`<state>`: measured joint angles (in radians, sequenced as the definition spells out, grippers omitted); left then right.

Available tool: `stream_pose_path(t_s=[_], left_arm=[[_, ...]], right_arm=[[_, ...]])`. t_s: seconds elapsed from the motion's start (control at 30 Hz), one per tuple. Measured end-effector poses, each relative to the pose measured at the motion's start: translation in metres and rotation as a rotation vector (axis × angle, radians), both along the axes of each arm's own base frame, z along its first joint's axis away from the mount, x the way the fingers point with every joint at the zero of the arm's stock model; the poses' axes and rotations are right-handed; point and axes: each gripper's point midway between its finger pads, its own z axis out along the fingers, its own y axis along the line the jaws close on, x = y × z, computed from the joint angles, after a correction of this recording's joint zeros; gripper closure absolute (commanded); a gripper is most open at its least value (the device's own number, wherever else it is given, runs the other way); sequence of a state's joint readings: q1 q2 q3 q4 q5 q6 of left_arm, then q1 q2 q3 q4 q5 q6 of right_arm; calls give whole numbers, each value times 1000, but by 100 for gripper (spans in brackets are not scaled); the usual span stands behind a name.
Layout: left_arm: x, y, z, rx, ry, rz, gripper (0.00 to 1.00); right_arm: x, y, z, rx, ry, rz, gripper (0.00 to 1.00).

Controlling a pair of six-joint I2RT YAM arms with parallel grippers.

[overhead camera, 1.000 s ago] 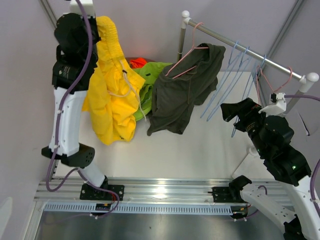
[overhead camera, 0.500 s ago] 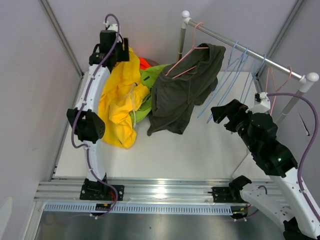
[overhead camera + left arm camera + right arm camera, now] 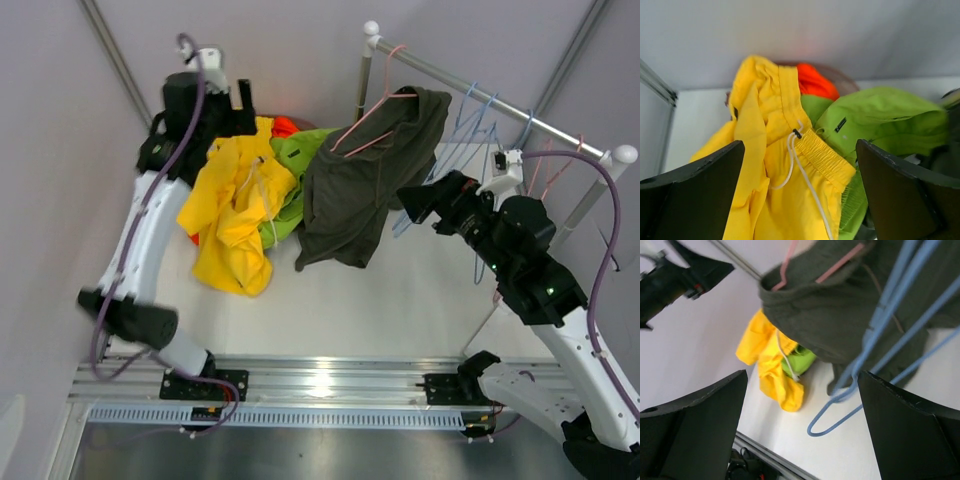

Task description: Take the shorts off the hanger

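Now the left gripper (image 3: 800, 142) hung wide open over the yellow shorts (image 3: 235, 215), grasping nothing. Right gripper (image 3: 802, 373) gaped empty too, near the olive shorts (image 3: 365, 185) on their pink hanger (image 3: 840, 263).

yellow shorts (image 3: 760, 125): soft matt cloth, ribbed at the waist. rail (image 3: 450, 75): smooth shiny metal. table (image 3: 420, 300): smooth, matt.
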<state>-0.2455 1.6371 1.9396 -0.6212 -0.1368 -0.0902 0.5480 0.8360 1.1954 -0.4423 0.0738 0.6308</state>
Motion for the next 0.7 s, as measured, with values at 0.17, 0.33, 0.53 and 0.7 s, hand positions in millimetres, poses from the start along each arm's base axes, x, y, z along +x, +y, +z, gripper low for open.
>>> stream_pose_path(t_s=[0.17, 0.33, 0.53, 0.7], left_arm=[[-98, 22, 74, -76, -240, 3, 1], [-157, 26, 52, -118, -273, -34, 1], [-188, 21, -67, -133, -72, -65, 1], [-224, 26, -119, -156, -19, -75, 1]], right_arm=[[18, 25, 47, 15, -83, 53, 1], [43, 47, 65, 14, -111, 71, 1], [85, 74, 56, -14, -104, 65, 1], [125, 94, 34, -52, -82, 36, 1]])
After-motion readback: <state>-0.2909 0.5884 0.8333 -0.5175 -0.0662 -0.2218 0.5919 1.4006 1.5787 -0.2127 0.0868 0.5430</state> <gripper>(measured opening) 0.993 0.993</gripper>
